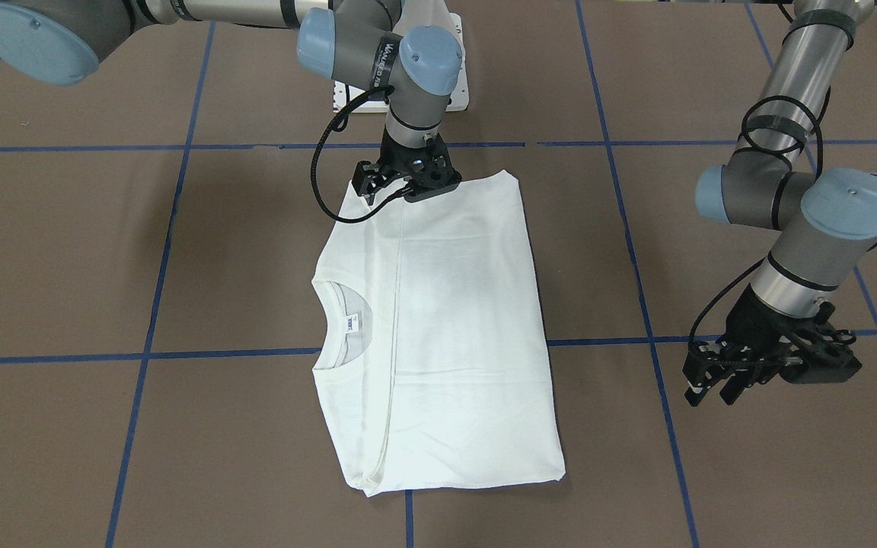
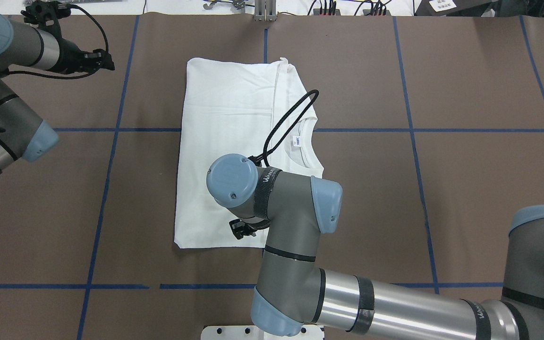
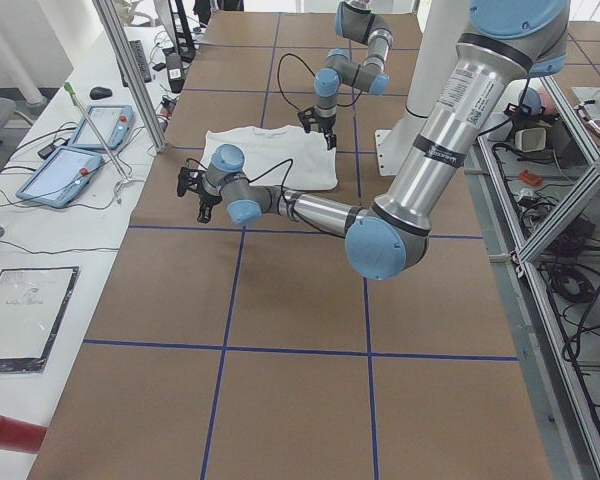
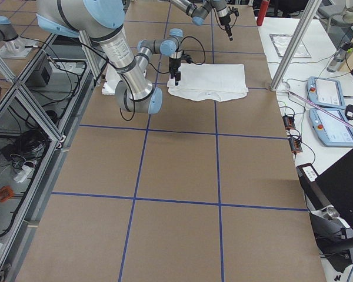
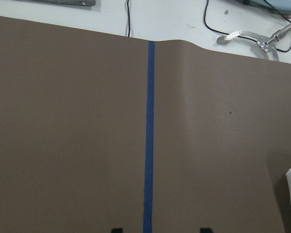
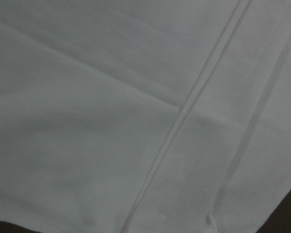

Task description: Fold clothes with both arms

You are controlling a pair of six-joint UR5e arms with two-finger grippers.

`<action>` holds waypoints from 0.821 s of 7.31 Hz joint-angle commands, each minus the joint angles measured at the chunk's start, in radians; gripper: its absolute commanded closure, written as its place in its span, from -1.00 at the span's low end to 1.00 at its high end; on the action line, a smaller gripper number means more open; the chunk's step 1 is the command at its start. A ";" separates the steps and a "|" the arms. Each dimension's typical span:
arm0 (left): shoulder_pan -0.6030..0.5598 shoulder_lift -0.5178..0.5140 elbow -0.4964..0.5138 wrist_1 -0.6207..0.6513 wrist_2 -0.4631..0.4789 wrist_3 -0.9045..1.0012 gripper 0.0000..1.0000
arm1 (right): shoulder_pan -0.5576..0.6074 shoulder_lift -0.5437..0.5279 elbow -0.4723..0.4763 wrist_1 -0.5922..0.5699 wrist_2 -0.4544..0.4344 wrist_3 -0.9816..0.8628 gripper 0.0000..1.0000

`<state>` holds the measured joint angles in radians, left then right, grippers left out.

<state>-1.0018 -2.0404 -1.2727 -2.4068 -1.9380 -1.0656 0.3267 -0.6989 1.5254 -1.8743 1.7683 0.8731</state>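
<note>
The white shirt (image 1: 454,327) lies folded into a tall rectangle in the middle of the brown table, with its collar (image 1: 343,323) and neck label showing on one long side. My right gripper (image 1: 408,181) is low over the shirt's edge nearest the robot base; its fingers are open. The right wrist view is filled with white cloth (image 6: 136,97) and a seam. My left gripper (image 1: 720,384) hangs open over bare table, well to the side of the shirt (image 2: 229,141). Its fingertips (image 5: 117,229) stand apart over a blue tape line.
Blue tape lines (image 1: 408,354) divide the brown table cover into squares. The white pedestal base (image 1: 347,99) stands behind the shirt. Tablets (image 3: 75,150) and cables lie beyond the table's far side, by an aluminium post (image 4: 288,47). A metal tool (image 5: 254,38) rests past the table edge.
</note>
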 commanded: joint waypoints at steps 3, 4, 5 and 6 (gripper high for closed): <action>0.002 0.000 0.001 -0.002 0.001 -0.001 -0.26 | -0.027 -0.008 0.001 -0.014 -0.010 0.009 -1.00; 0.002 0.000 0.000 0.000 0.001 -0.002 -0.26 | -0.031 -0.010 -0.001 -0.014 -0.012 0.009 -1.00; 0.002 0.000 0.000 -0.002 0.001 -0.002 -0.26 | -0.031 -0.014 -0.001 -0.014 -0.012 0.009 -1.00; 0.002 0.000 0.000 -0.002 0.001 -0.002 -0.27 | -0.032 -0.025 0.002 -0.016 -0.012 0.009 -1.00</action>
<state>-1.0002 -2.0402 -1.2730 -2.4080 -1.9374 -1.0675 0.2966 -0.7140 1.5257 -1.8887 1.7569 0.8818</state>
